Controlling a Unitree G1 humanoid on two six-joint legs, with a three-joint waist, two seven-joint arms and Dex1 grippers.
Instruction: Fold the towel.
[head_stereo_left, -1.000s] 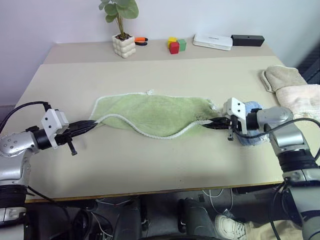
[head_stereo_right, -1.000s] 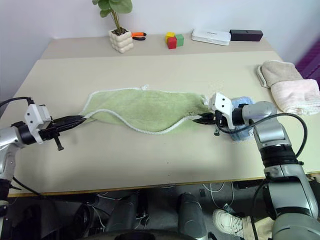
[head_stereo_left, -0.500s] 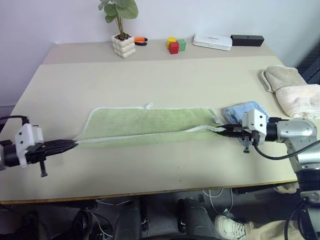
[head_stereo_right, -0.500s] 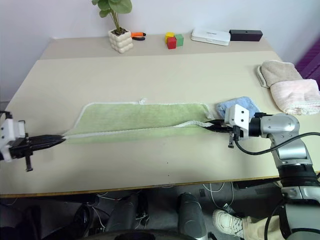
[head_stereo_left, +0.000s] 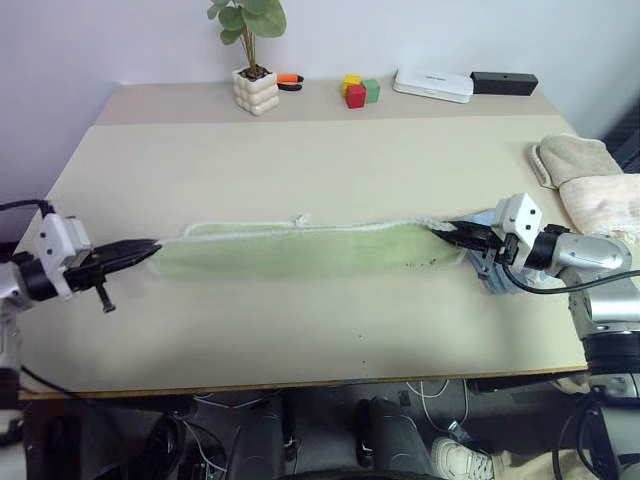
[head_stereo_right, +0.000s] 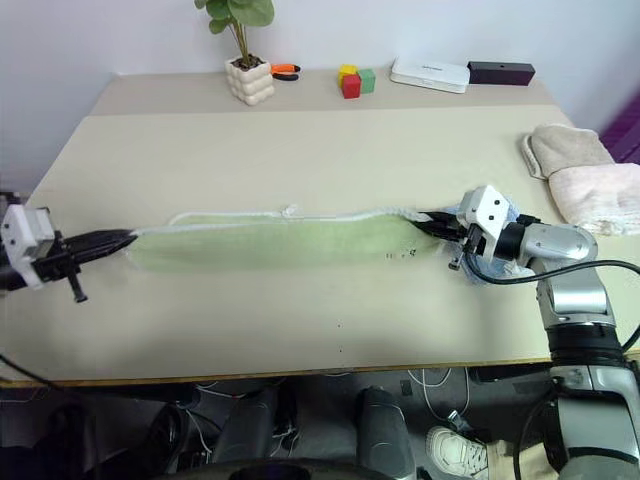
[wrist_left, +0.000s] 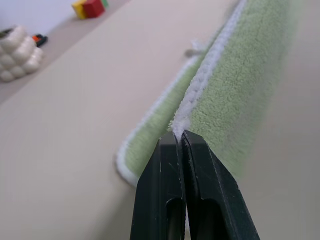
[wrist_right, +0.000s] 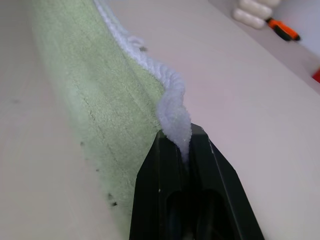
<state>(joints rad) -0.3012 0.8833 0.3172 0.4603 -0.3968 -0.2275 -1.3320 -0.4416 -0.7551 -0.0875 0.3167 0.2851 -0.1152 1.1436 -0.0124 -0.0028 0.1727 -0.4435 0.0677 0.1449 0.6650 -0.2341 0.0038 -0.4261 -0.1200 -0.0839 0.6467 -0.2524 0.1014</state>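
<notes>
Writing: no brand or label can be read — the towel (head_stereo_left: 300, 250) carries small dark printed specks near its right-hand end, too small to make out.

Towel: light green terry with whitish edging, stretched into a long narrow band across the middle of the table (head_stereo_left: 330, 140), its whitish edge along the top and a little loop tab at mid-length.

Left gripper (head_stereo_left: 150, 245): black fingers pressed together on the whitish edging at the towel's left end; the left wrist view shows the edge pinched right at the fingertips (wrist_left: 192, 142).

Right gripper (head_stereo_left: 440, 228): fingers likewise clamped on a bunched bit of white edging at the towel's right end, seen close in the right wrist view.

Change from a second ago: the towel then sagged in a wide curved sheet between the grippers — now it is pulled taut and thin, with the two grippers further apart and the pinched edge raised.

Blue cloth (head_stereo_left: 497, 280): just beside and partly under the right gripper's wrist.

Folded towels (head_stereo_left: 590, 180): beige and pinkish, at the table's right edge.

Far edge: potted plant (head_stereo_left: 252, 70) in a white knobbly pot, an orange-handled tool (head_stereo_left: 290, 80), coloured blocks (head_stereo_left: 356, 90), a white box (head_stereo_left: 433, 85) and a black bar (head_stereo_left: 503, 82).
</notes>
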